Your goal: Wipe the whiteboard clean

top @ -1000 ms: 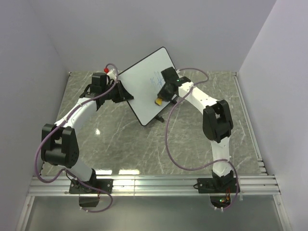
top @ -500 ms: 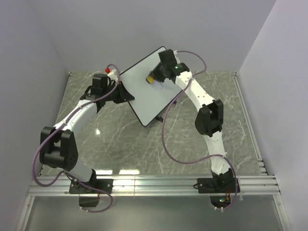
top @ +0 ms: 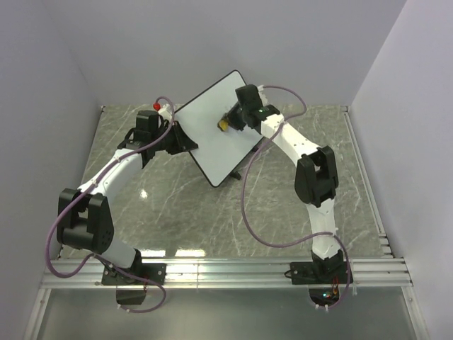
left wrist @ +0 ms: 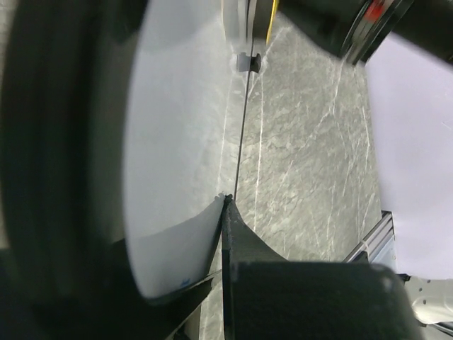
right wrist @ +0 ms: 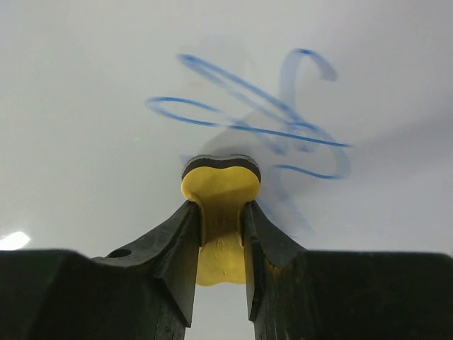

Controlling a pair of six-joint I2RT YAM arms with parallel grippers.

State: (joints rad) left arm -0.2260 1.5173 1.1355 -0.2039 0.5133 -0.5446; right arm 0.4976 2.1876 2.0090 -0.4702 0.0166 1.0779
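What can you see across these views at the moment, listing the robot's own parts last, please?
whiteboard: one, white with a thin black rim, tilted up at the far middle of the table
scribble: one, blue, partly smeared, on the whiteboard just beyond the eraser
eraser: one, yellow with a dark pad, at the whiteboard's face
table: one, grey marbled
rails: silver, along the table's near edge
cables: purple, one along each arm
left end effector: black, shut on the whiteboard's left edge
right end effector: black, shut on the eraser
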